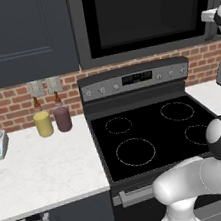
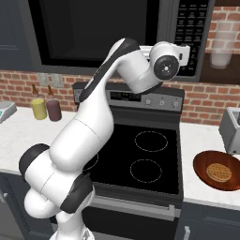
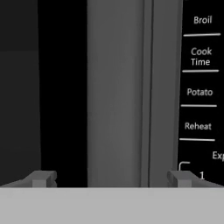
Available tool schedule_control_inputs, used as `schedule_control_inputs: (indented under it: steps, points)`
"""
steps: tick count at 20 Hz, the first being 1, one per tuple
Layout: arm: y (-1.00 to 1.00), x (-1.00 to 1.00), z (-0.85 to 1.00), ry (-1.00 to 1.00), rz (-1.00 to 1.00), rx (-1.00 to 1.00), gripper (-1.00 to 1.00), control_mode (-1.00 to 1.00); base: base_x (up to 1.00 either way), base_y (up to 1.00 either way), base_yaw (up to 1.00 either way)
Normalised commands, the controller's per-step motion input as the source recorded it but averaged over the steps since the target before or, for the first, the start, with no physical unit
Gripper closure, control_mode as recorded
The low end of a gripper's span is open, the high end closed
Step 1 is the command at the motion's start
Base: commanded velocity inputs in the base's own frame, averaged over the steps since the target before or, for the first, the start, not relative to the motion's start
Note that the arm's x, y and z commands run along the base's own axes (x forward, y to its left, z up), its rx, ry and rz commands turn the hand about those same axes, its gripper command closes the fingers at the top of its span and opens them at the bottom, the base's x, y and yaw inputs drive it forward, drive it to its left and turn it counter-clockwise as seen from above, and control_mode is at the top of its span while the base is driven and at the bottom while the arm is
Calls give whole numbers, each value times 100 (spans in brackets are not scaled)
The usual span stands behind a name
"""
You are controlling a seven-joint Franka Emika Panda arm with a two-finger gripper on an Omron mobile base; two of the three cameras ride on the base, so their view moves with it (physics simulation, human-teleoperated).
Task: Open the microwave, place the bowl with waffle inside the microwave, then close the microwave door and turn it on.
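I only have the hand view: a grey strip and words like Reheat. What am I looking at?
Observer: The microwave above the stove; that strip is the frame of the microwave door, beside the keypad.
Operator: Is the door open?
Observer: No, it sits flush, shut, in the right base view.
Operator: Where is the food?
Observer: A waffle lies in the bowl on the counter right of the stove.
Operator: Is the gripper holding anything?
Observer: No; the gripper is open, fingertips wide apart, facing the door.
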Motion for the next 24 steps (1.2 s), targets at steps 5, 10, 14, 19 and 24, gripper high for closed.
schedule_control_inputs:
  steps: [5,10,14,19,24]
  points:
    - [0,0,0,0,0,0,-100,-100,0,0,0]
    - [-2,0,0,0,0,0,100,-100,0,0,0]
    - [0,0,0,0,0,0,100,-100,0,0,0]
    - [0,0,0,0,0,0,100,-100,0,0,0]
    - [0,0,0,0,0,0,100,-100,0,0,0]
